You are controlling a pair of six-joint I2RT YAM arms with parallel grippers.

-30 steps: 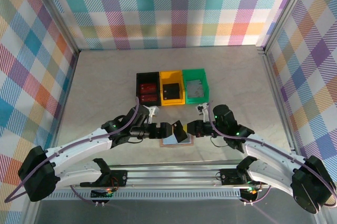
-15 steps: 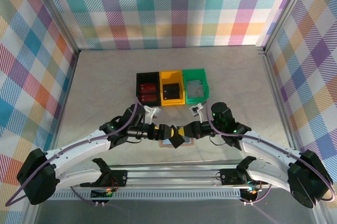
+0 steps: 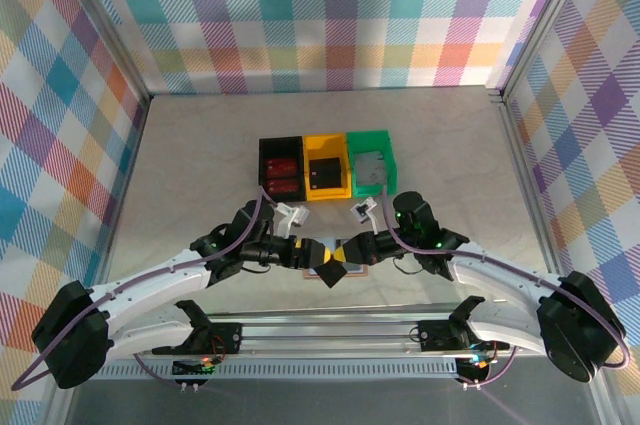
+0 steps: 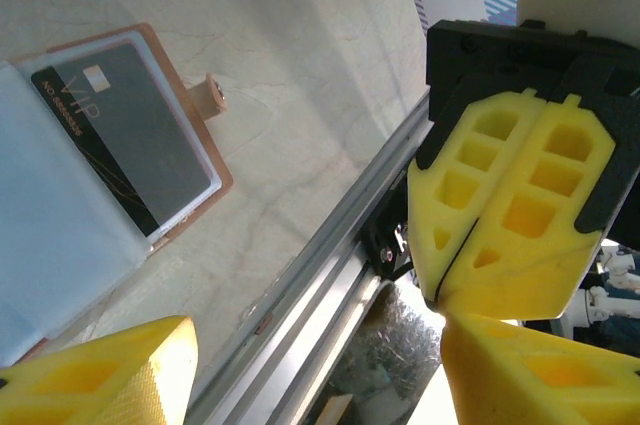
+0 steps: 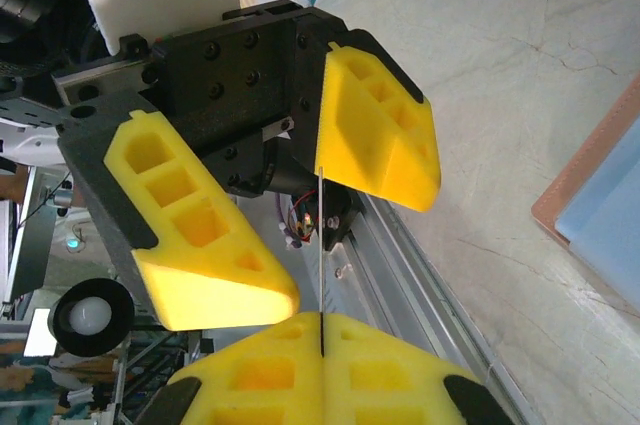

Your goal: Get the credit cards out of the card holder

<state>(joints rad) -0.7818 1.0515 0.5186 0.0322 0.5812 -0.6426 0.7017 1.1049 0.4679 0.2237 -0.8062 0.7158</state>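
The card holder [image 4: 190, 160] lies open on the table, tan with pale blue pockets, and a black credit card [image 4: 130, 130] sits in its right pocket. My right gripper [image 5: 322, 320] is shut on another credit card [image 5: 321, 245], seen edge-on as a thin line rising from its fingertips. My left gripper [image 4: 320, 375] is open. Its yellow fingers [image 5: 205, 235] stand on either side of that held card, and one of them lies close against it. Both grippers meet just above the holder near the table's front edge, left gripper [image 3: 318, 257] facing right gripper [image 3: 347, 249].
Three small bins stand in a row behind the grippers: black [image 3: 281, 167] with red cards, yellow [image 3: 326, 170] with a dark card, green [image 3: 371, 165] with a grey one. The metal front rail [image 4: 330, 285] runs just beside the holder.
The two grippers have come together over the holder. The right one carried its card leftwards, and the left jaws have narrowed around it.
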